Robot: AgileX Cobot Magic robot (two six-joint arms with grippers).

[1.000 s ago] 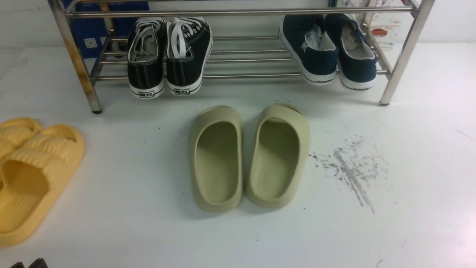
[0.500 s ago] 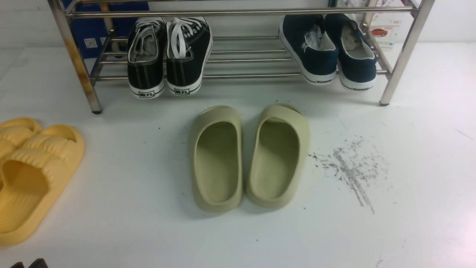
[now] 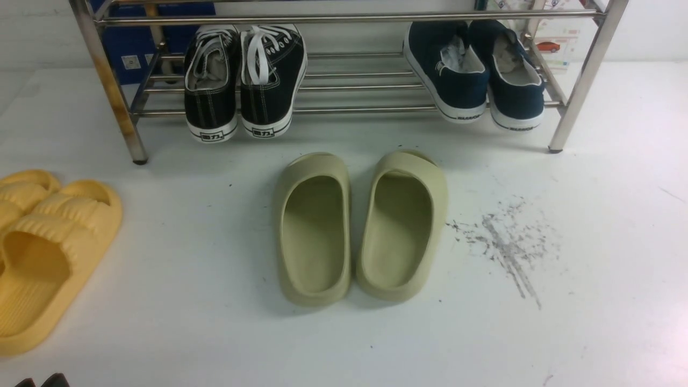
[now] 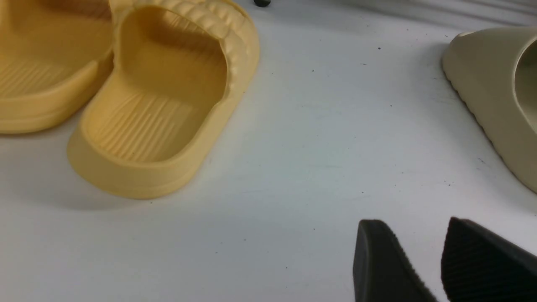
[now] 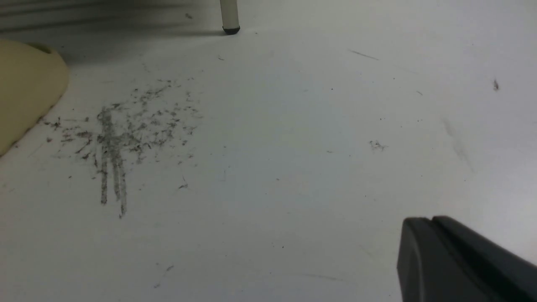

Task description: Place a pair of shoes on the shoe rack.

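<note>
Since both navy shoes [image 3: 475,75] already sit on the rack [image 3: 344,18], right end, you need no grasp. Keep the left gripper [image 4: 419,260] apart, the right gripper [image 5: 432,251] together, both empty, clear of the slides [image 3: 360,226].

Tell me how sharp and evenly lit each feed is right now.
Front view: sharp, even light, soft shadow under the shoe rack. Left wrist view: yellow slide crisp, left gripper fingertips blurred. Right wrist view: scuff marks sharp, far edge dim.
</note>
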